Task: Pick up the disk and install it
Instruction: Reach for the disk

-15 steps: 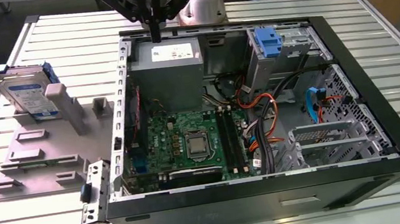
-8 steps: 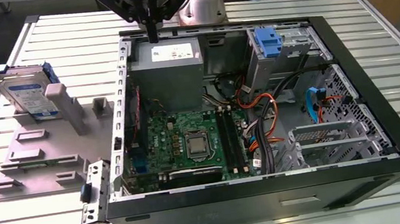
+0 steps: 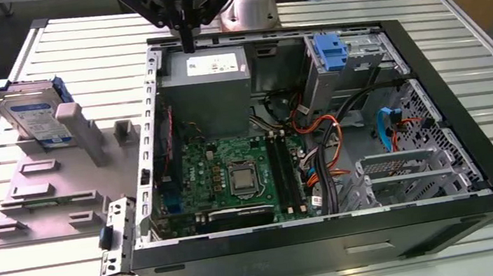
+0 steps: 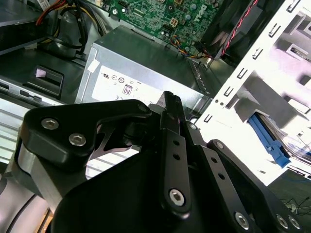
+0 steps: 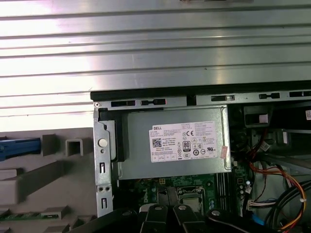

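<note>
The disk (image 3: 34, 116), silver-grey with a white-and-blue label and blue side rails, stands on edge in a grey fixture (image 3: 55, 190) on the exterior view's left, outside the open computer case (image 3: 334, 240). My gripper (image 3: 187, 43) hangs over the case's far edge, just above the grey power-supply box (image 3: 206, 79), well apart from the disk. Its fingers (image 4: 171, 104) are pressed together and hold nothing. The first wrist view looks down on the power-supply box (image 5: 175, 145), and a blue rail (image 5: 19, 148) shows at the fixture side.
Inside the case lie the green motherboard (image 3: 231, 171), cable bundles (image 3: 322, 136), a blue-latched drive cage (image 3: 340, 52) and a metal bay (image 3: 402, 172). The case stands on a ribbed metal table (image 3: 461, 48). A loose bracket (image 3: 115, 235) lies by the case's front corner.
</note>
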### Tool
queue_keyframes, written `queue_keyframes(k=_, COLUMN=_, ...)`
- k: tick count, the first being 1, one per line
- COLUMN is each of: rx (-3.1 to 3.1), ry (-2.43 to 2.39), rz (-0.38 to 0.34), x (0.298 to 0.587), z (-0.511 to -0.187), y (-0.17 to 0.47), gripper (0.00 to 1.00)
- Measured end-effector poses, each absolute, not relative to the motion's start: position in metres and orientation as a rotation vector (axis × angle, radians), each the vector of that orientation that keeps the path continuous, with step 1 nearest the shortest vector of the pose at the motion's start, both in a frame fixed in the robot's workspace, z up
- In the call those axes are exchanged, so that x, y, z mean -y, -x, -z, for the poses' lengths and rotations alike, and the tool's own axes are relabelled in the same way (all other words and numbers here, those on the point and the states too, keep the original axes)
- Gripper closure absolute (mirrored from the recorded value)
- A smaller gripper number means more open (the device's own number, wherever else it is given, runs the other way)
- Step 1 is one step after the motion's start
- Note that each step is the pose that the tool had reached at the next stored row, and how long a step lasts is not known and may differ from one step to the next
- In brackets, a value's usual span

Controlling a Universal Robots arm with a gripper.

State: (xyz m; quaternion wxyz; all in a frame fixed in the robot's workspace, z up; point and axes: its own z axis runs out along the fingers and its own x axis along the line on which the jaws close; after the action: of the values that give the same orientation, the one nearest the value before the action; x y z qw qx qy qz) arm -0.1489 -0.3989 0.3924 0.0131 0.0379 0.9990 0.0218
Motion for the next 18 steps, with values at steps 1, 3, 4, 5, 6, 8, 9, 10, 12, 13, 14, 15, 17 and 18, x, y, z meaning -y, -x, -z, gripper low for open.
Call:
queue_keyframes(k=1, rx=-3.112, ry=-0.118, rz=-0.068, x=0.399, z=-0.392, y=0.149, gripper=0.89)
queue_keyframes(k=3, rx=-3.113, ry=-0.118, rz=-0.068, x=0.399, z=-0.392, y=0.151, gripper=0.89)
queue_keyframes(k=4, rx=-3.112, ry=-0.118, rz=-0.068, x=0.399, z=-0.392, y=0.152, gripper=0.89)
queue_keyframes(k=5, rx=-3.113, ry=-0.118, rz=-0.068, x=0.399, z=-0.392, y=0.153, gripper=0.89)
queue_keyframes(k=6, rx=-3.112, ry=-0.118, rz=-0.068, x=0.399, z=-0.392, y=0.155, gripper=0.89)
queue_keyframes(k=8, rx=-3.112, ry=-0.118, rz=-0.068, x=0.399, z=-0.392, y=0.158, gripper=0.89)
queue_keyframes(k=9, rx=-3.112, ry=-0.118, rz=-0.068, x=0.399, z=-0.392, y=0.159, gripper=0.89)
queue_keyframes(k=10, rx=-3.112, ry=-0.118, rz=-0.068, x=0.399, z=-0.392, y=0.161, gripper=0.89)
queue_keyframes(k=12, rx=-3.112, ry=-0.118, rz=-0.068, x=0.399, z=-0.392, y=0.164, gripper=0.89)
queue_keyframes(k=13, rx=-3.112, ry=-0.118, rz=-0.068, x=0.399, z=-0.392, y=0.165, gripper=0.89)
queue_keyframes(k=14, rx=-3.112, ry=-0.118, rz=-0.068, x=0.399, z=-0.392, y=0.167, gripper=0.89)
queue_keyframes(k=15, rx=-3.111, ry=-0.118, rz=-0.068, x=0.399, z=-0.392, y=0.168, gripper=0.89)
queue_keyframes(k=17, rx=-3.111, ry=-0.118, rz=-0.068, x=0.399, z=-0.392, y=0.171, gripper=0.89)
queue_keyframes(k=18, rx=-3.111, ry=-0.118, rz=-0.068, x=0.399, z=-0.392, y=0.172, gripper=0.89)
